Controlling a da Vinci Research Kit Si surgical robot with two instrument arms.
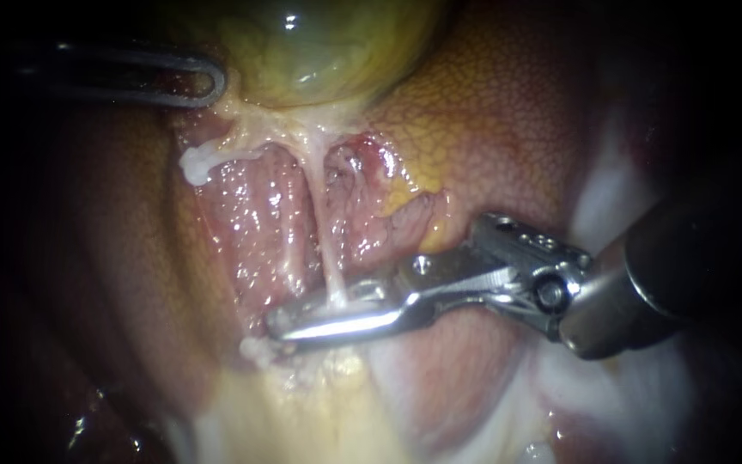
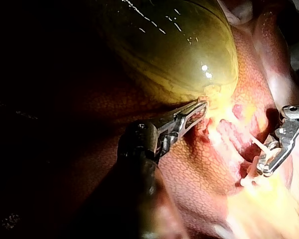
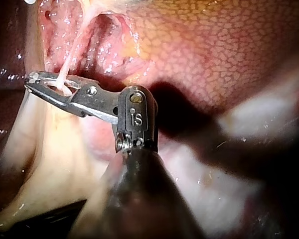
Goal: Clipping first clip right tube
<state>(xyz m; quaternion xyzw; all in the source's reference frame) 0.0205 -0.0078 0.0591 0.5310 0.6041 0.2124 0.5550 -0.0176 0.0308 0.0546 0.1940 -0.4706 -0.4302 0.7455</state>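
A thin pale tube (image 1: 319,232) runs down from the green-yellow gallbladder (image 1: 302,51) across raw pink tissue. My right instrument (image 1: 278,323) comes in from the right and lies across the tube's lower end. Its long jaws stand close together, one on each side of the tube, and press on it. In the right wrist view the tube (image 3: 70,64) enters the jaws of that instrument (image 3: 32,78) near their middle. My left instrument (image 1: 212,84) sits at the upper left, jaws shut on tissue at the gallbladder's neck. The left wrist view shows this instrument (image 2: 202,107) gripping under the gallbladder (image 2: 179,50).
Orange-brown liver (image 1: 508,112) surrounds the dissected bed. A second fainter strand (image 1: 289,258) lies just left of the tube. Pale yellow fatty tissue (image 1: 319,404) lies below the right instrument's jaws. White tissue (image 1: 603,198) shows behind the right shaft.
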